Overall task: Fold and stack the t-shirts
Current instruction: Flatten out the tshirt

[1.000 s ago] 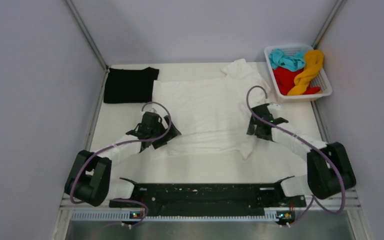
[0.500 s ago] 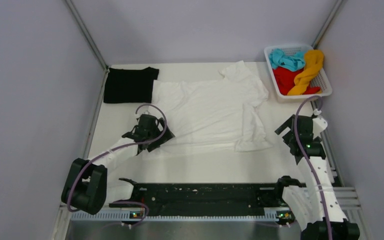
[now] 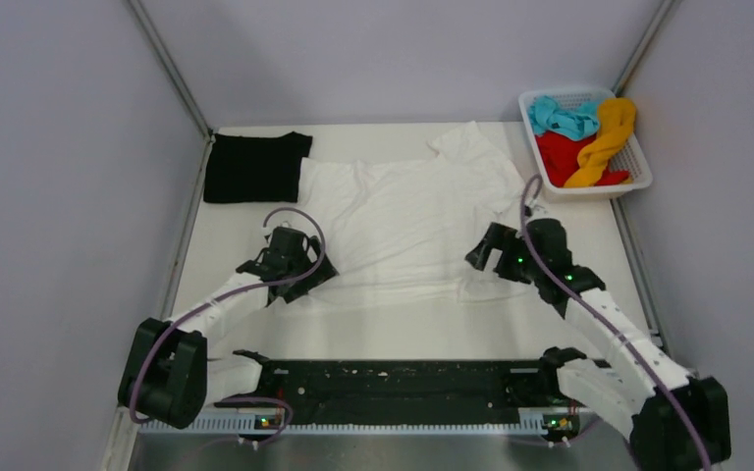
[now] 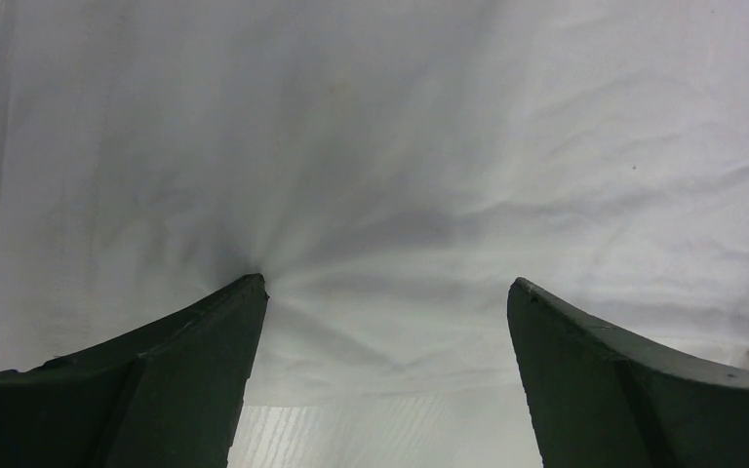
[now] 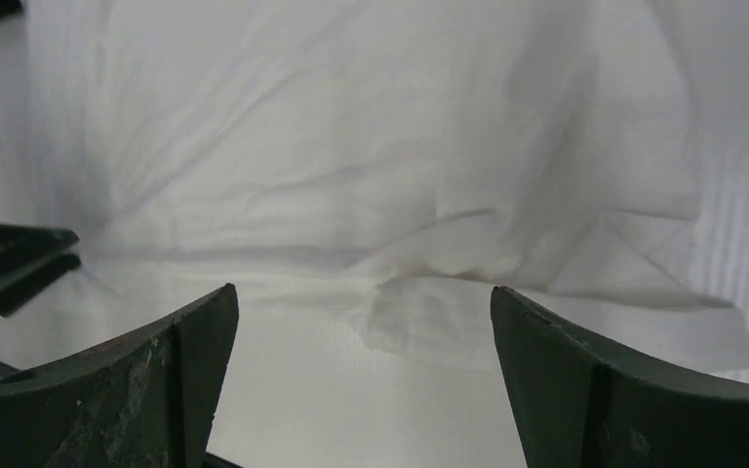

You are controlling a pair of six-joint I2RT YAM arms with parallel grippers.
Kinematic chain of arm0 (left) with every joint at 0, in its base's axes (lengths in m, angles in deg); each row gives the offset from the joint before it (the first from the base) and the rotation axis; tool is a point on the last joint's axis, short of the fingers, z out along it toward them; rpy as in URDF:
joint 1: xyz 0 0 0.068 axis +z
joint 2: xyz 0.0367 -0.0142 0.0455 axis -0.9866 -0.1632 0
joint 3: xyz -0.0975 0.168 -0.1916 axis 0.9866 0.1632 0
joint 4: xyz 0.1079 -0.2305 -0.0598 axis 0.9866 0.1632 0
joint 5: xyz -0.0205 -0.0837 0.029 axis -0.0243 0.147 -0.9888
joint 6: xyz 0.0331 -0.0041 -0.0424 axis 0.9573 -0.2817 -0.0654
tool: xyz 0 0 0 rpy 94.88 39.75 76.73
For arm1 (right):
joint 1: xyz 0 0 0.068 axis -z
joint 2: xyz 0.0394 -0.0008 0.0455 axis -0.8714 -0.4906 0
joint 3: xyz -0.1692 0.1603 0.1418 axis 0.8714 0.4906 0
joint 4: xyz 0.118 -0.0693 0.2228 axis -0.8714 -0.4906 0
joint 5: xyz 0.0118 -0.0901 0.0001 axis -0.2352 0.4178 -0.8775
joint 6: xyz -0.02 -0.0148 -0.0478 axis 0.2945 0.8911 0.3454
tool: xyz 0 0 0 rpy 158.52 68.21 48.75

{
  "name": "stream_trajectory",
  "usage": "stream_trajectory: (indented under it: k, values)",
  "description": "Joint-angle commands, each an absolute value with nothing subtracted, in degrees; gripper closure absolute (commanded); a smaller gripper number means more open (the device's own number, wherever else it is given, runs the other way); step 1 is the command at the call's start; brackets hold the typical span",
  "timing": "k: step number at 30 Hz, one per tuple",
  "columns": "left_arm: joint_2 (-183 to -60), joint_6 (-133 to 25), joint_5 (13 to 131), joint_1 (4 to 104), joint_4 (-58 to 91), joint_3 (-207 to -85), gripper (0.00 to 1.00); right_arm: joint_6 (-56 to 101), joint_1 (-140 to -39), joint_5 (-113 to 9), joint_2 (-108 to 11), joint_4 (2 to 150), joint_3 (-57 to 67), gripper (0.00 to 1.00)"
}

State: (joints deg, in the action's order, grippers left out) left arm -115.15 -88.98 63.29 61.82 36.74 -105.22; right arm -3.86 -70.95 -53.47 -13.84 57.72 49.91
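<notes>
White t-shirt (image 3: 403,216) is lying spread across mid-table, between the folded black t-shirt (image 3: 255,167) and the basket (image 3: 589,190).
The left gripper (image 4: 385,285), jaws apart, is pressing one fingertip (image 4: 239,304) into the cloth, so a sideways pull is risking dragged wrinkles; the right gripper (image 5: 363,292), also spread wide, is hovering over a crumpled flap (image 5: 419,317), where closing is risking doubled layers and a skewed fold.
</notes>
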Motion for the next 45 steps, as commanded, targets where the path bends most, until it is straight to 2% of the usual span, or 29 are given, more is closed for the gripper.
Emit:
stream_trajectory:
  k: [1, 6, 10, 14, 19, 23, 26, 32, 39, 45]
  values:
    - [-115.32, -88.49, 63.69, 61.97, 37.72, -105.69, 0.01, -4.14, -83.45, -44.48, -29.39, 61.52, 45.81, 0.01]
    - [-114.86, -88.88, 63.64, 61.97, 37.63, -104.98, 0.01, -7.70, -85.96, -40.07, -36.66, 62.43, 49.09, 0.01]
    - [-114.36, -88.96, 63.66, 61.97, 37.79, -104.72, 0.01, -8.64, -87.32, -41.81, -33.47, 59.48, 52.60, 0.02]
    - [-114.07, -89.21, 63.66, 61.97, 37.99, -104.71, 0.01, -11.71, -91.24, -44.32, -25.54, 48.47, 53.95, 0.02]
    - [-114.57, -89.51, 63.15, 61.98, 38.01, -104.93, 0.01, -20.57, -100.70, -47.05, -19.07, 32.64, 55.78, 0.01]
    - [-114.97, -89.54, 62.14, 61.97, 39.38, -105.50, 0.01, -28.78, -112.63, -48.41, -14.06, 26.92, 54.96, 0.01]
    - [-114.21, -89.37, 61.35, 61.97, 40.02, -105.32, 0.01, -29.31, -117.41, -49.08, -12.77, 25.99, 53.15, 0.01]
    - [-112.88, -88.54, 62.41, 61.97, 39.82, -105.04, 0.01, -19.41, -115.64, -29.24, -17.41, 30.54, 42.38, 0.01]
    - [-112.93, -88.66, 63.64, 61.99, 39.29, -104.94, 0.01, -6.77, -99.87, -31.83, -30.31, 50.92, 44.07, 0.01]
    - [-113.00, -88.94, 63.67, 61.99, 39.14, -104.74, 0.01, -3.53, -98.02, -34.51, -37.79, 58.22, 46.25, 0.01]
